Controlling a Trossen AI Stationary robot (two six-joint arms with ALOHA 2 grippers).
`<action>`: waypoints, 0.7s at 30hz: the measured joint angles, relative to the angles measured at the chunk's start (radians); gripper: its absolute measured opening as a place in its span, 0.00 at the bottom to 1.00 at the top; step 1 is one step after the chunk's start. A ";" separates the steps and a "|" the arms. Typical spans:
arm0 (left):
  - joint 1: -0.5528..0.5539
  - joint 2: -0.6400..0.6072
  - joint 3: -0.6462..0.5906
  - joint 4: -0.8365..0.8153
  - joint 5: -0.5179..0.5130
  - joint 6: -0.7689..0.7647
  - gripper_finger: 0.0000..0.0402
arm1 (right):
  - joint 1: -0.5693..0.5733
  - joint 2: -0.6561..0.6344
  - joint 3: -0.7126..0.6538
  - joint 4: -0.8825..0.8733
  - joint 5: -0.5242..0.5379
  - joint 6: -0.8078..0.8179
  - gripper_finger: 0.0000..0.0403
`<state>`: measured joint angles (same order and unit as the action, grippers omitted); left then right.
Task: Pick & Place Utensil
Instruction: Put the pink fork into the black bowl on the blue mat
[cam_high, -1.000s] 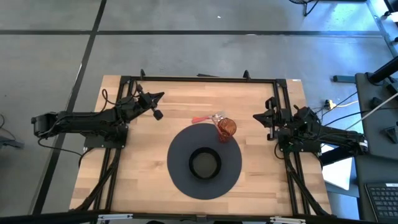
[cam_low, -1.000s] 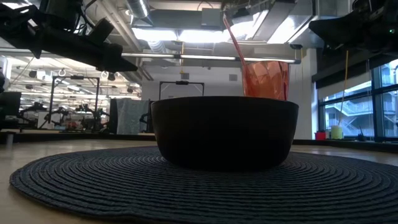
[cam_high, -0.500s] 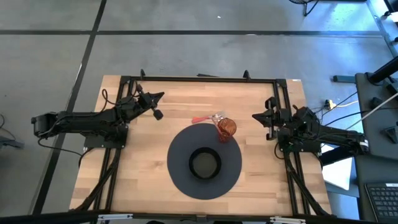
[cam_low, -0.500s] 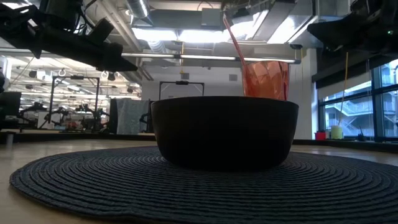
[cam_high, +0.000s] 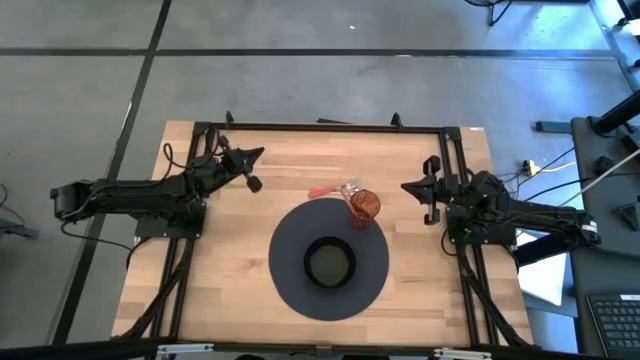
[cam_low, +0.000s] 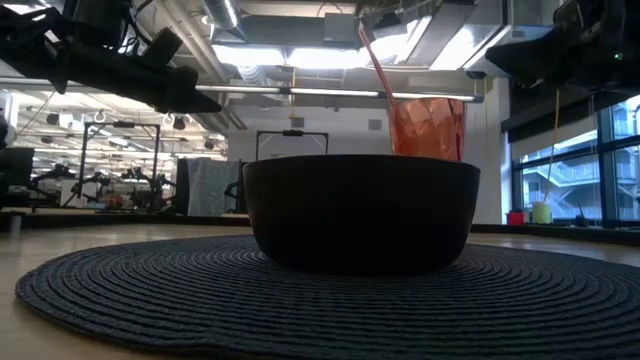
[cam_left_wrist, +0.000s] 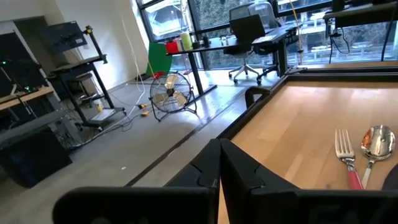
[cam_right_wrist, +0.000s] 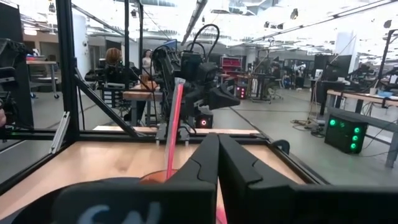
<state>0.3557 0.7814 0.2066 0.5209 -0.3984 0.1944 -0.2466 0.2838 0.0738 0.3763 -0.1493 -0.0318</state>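
Utensils are what we look for first: a fork (cam_left_wrist: 344, 157) and a spoon (cam_left_wrist: 375, 145) lie side by side on the bare wood of the desk (cam_high: 240, 260), just beyond the far rim of the round dark woven mat (cam_high: 290, 280). In the high view they show only as a small pinkish-red handle and a glint of metal (cam_high: 335, 189), too small for us to separate. In the left wrist view the fork has a red handle and the spoon's bowl is shiny.

Beside them, an orange faceted cup (cam_high: 364, 207) stands upright at the far edge of the mat, with a red straw-like stick (cam_low: 376, 62) leaning out of it. In the middle of the mat sits a dark bowl (cam_high: 329, 262); in the low view the bowl (cam_low: 360, 212) stands in front of the cup (cam_low: 428, 128) and hides its lower part.

The left gripper (cam_high: 250, 168) is raised over the far left part of the desk, well apart from the utensils, pointing past them. In its own wrist view we see its two dark fingers (cam_left_wrist: 231, 163) pressed together with nothing between them.

The right gripper (cam_high: 422, 190) hangs over the right side of the desk, near the cup but not touching it. Its fingers (cam_right_wrist: 214, 163) likewise meet in the right wrist view and hold nothing.

We can read no brand, label or writing on any of these things; pale marks on the right gripper's body are too blurred for us to make out.
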 joint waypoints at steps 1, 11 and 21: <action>0.000 0.000 0.000 0.000 0.000 0.000 0.00 | 0.000 0.002 0.000 0.007 0.000 0.001 0.01; 0.000 0.004 0.000 0.002 0.090 -0.046 0.01 | 0.000 0.002 0.000 0.036 0.000 0.002 0.01; 0.000 0.086 0.000 0.113 0.139 -0.091 0.01 | 0.000 0.002 0.000 0.047 0.000 -0.017 0.01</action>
<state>0.3553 0.8671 0.2066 0.6341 -0.2592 0.1038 -0.2466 0.2860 0.0738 0.4228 -0.1497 -0.0485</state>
